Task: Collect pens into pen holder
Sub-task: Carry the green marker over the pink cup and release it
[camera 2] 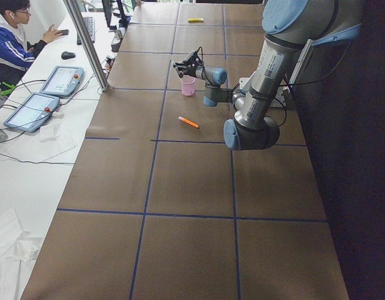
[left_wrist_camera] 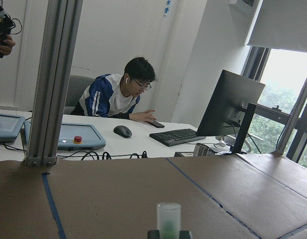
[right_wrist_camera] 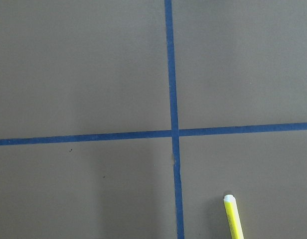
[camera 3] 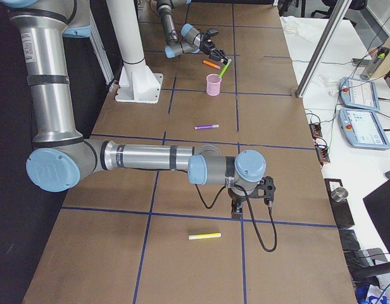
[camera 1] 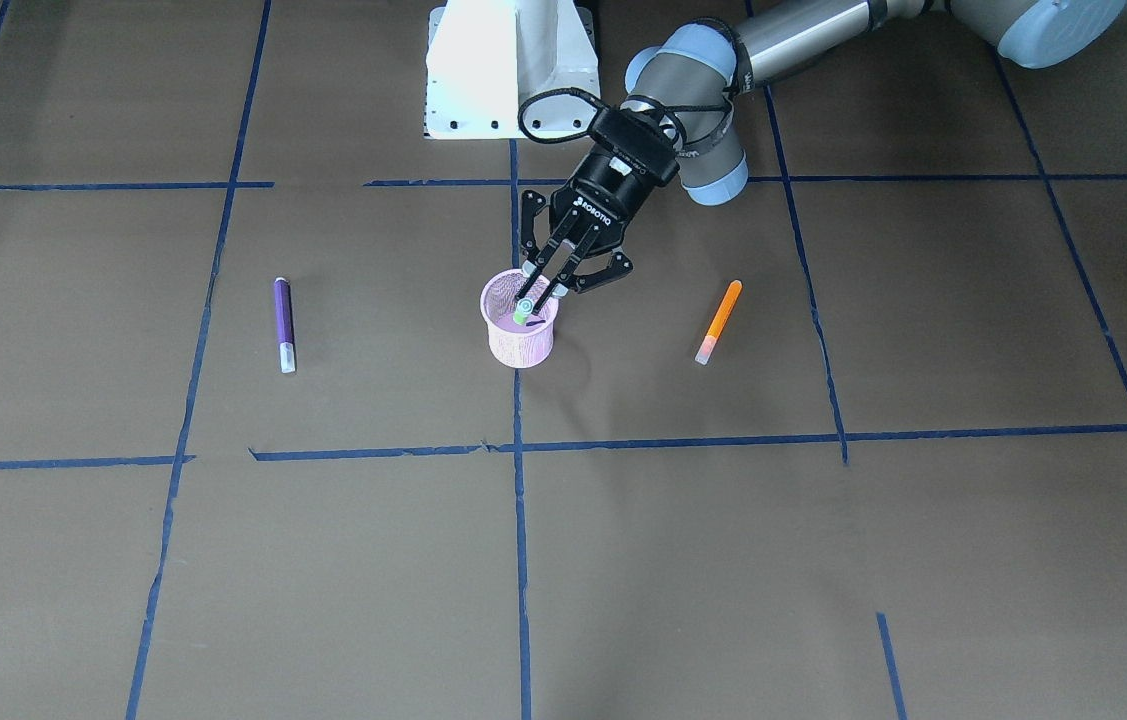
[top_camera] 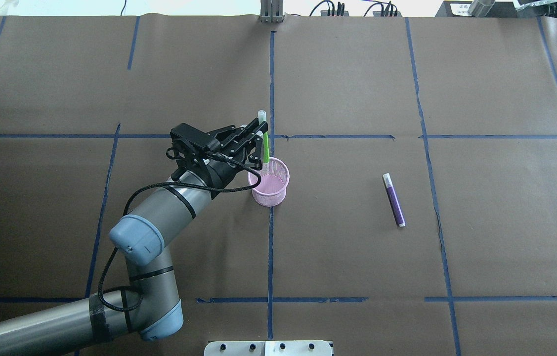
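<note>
My left gripper clamping green pen, lower end hidden in pink cup mid-frame, right gripper hanging open, yellow pen cropped.

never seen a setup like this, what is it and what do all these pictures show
It is two robot arms at a paper-covered table, filmed at once from several cameras: one facing the robot, one above and behind it, one at each table end, one on each wrist. The left claw grips a green pen, its lower end just inside the pink mesh pen holder. A purple pen, an orange pen and a yellow pen lie on the table. The right claw hangs near the yellow one.
</note>
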### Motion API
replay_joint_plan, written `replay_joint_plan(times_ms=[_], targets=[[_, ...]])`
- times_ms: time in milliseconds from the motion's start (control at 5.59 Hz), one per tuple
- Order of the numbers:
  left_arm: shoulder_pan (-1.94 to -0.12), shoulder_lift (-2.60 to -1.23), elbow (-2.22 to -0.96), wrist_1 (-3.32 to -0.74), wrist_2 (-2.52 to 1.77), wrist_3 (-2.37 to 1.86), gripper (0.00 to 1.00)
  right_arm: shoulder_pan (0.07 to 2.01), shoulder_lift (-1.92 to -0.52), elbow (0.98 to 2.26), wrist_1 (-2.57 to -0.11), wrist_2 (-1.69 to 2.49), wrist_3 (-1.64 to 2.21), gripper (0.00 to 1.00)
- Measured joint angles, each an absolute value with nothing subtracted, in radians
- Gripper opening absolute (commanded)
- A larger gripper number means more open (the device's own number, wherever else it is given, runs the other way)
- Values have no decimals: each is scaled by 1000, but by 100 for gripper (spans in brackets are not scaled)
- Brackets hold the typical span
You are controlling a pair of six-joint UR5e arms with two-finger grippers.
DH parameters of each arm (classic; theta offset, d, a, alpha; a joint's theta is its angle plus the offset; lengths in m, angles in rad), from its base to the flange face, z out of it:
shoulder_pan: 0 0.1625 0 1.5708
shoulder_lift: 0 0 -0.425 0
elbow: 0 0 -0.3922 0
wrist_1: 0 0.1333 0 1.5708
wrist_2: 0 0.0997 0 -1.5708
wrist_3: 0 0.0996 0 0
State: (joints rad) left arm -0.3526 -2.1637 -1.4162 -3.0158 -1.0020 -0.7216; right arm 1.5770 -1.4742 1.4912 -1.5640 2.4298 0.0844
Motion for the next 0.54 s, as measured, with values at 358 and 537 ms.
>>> replay_joint_plan(times_ms=[358, 537], targets=[[-346, -2165, -1414, -3020, -1008, -723, 100, 1577, -1472, 1491, -1563, 2430, 84, 100], [-347, -2165, -1419, -3021, -1008, -723, 100, 1577, -1471, 1492, -1563, 2430, 84, 100]])
